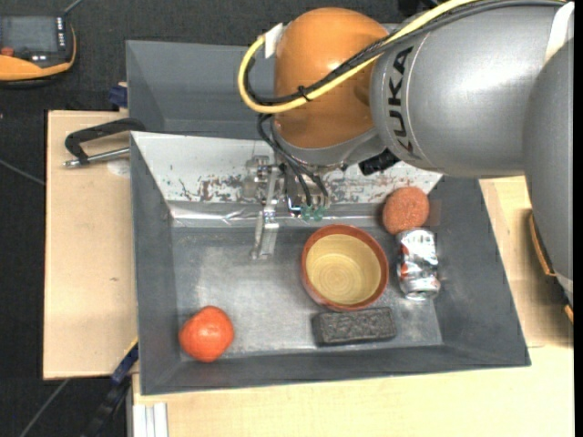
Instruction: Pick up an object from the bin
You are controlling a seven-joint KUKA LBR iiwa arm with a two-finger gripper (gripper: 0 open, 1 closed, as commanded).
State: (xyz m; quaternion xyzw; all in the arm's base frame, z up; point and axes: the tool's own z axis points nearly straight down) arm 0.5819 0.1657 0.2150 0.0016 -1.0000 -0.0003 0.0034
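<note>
My gripper [266, 233] hangs below the orange wrist cover, low over the bare bin floor near the back wall, with nothing seen in it. Nearest to it, just to its right, a round wooden bowl [344, 268] with a reddish rim stands upright. A dark grey rectangular block [354, 325] lies flat in front of the bowl. An orange-red ball [207, 333] rests in the front left corner, well away from the gripper.
A rough orange ball [405, 209] sits at the back right, and a crushed silver can [418, 263] with red print lies just in front of it, beside the bowl. The arm and its orange cover hide the bin's back middle.
</note>
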